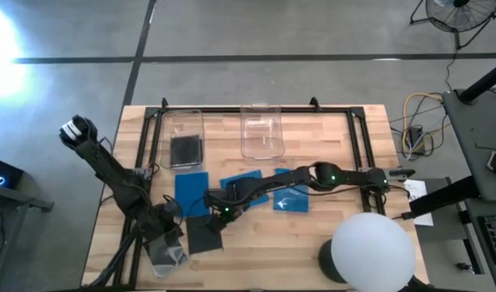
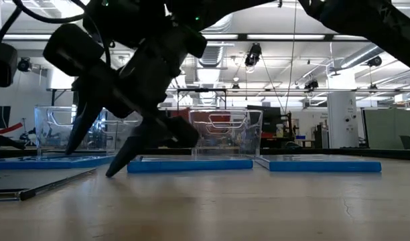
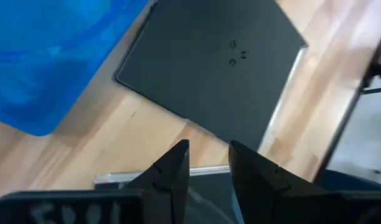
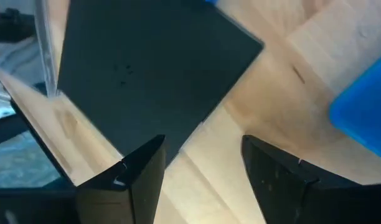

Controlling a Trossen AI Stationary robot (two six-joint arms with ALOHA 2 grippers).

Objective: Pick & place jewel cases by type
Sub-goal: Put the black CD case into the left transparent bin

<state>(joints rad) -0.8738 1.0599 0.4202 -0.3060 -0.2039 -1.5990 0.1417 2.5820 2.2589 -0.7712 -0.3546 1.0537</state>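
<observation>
While reaching in from the right side of the wooden table (image 1: 313,243), the right gripper (image 1: 218,216) hangs low with its fingers (image 4: 137,174) spread apart and holding nothing, just beside the far edge of a dark grey jewel case (image 1: 204,234) lying flat near the table's near edge. Seen in the low view as two dark prongs (image 2: 134,150) angled down close to the tabletop. To the left, the left gripper (image 1: 168,235) sits by a clear jewel case at the near left corner, fingers (image 3: 172,171) nearly together with only a narrow gap, gripping the clear case, pointed toward the same dark case. Three bright blue jewel cases on the wood: one (image 1: 191,192) left of the right gripper, one (image 1: 246,185) partly under the right arm, one printed (image 1: 292,197) farther right. Two clear bins at the far side: the left one (image 1: 186,122) with a dark case (image 1: 186,149) inside, the right one (image 1: 261,130) showing nothing inside.
</observation>
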